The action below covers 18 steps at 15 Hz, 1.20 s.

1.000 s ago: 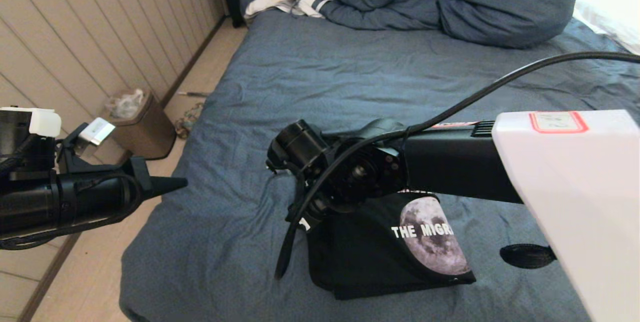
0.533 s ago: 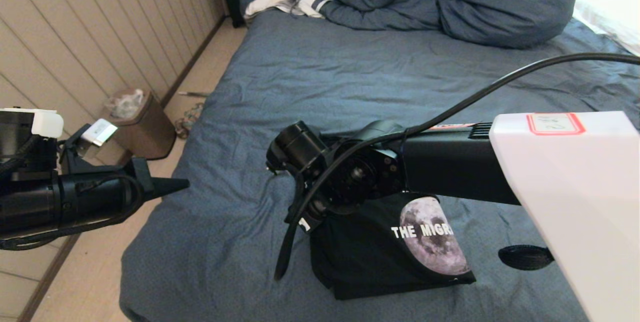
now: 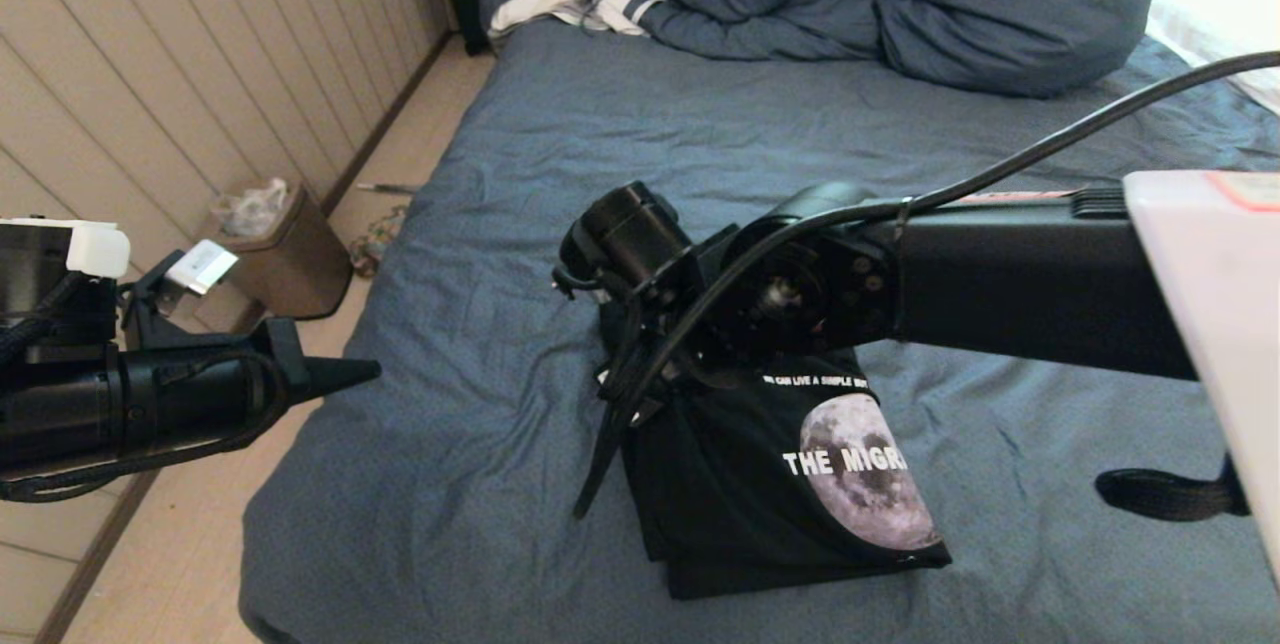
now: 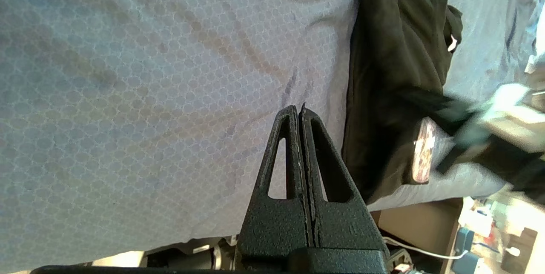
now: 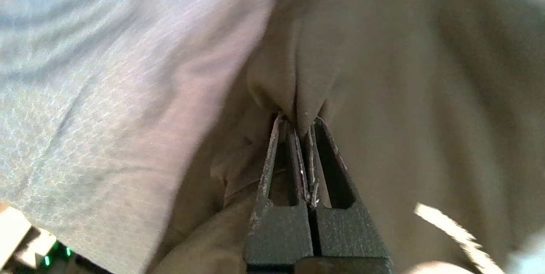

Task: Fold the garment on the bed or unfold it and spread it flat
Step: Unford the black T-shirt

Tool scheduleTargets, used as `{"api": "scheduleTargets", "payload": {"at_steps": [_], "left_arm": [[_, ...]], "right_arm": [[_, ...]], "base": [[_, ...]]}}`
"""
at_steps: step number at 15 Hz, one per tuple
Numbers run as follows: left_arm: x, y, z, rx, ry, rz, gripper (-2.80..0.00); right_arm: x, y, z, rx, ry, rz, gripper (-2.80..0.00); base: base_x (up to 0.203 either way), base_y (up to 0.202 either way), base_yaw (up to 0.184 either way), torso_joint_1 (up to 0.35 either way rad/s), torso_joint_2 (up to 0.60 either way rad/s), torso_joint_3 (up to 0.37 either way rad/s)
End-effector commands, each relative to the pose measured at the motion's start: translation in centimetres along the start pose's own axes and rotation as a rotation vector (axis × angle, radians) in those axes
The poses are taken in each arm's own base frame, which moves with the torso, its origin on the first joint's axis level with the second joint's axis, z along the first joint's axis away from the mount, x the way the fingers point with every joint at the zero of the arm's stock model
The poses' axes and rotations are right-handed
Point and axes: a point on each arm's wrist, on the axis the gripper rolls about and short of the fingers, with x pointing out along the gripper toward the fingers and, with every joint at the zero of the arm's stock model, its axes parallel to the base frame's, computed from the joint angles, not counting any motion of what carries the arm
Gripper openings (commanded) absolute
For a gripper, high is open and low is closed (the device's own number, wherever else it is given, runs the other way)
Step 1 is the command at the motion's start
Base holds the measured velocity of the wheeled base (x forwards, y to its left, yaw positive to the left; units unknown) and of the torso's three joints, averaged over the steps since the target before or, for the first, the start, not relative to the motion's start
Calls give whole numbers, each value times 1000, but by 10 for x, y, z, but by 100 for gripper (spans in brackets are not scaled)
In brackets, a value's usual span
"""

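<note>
Two slim black fingers (image 5: 272,155) of the right gripper (image 5: 298,123) pinch a small pucker of the black short-sleeved T-shirt with its pale moon print (image 3: 790,484), which lies folded into a compact stack near the foot of the wide bed with the wrinkled slate-blue sheet (image 3: 760,154). Judging by that grip near the stack's far left corner, unfolding looks underway, and the next move calls for lifting and drawing the top layer outward without dragging the whole stack. Off the bed's left edge, the left gripper (image 3: 345,373) hangs with its fingers pressed together on nothing.
</note>
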Motion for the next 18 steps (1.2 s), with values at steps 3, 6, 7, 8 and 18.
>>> {"api": "scheduleTargets", "payload": {"at_steps": [3,6,7,8,18], "left_arm": [[0,0,0,-4,0,-3,-280],[-1,0,0,-6,1,-4,-280],[0,0,0,-9,3,-3,-280],[0,0,-1,-10,4,-2,-280],[1,3,-4,-17,15,5,-280]], "right_arm": [[-40,-74,6,129,-70,-98,-280],[-57,-134,-10,224,-57,-208,-280],[-64,-152,-19,251,-40,-243,-280],[-68,-169,-30,276,-20,-281,-280],[-79,-317,-155,568,198,-555,-280]], "base": [[0,0,0,0,0,0],[0,0,0,0,0,0],[0,0,0,0,0,0],[0,0,0,0,0,0],[0,0,0,0,0,0]]}}
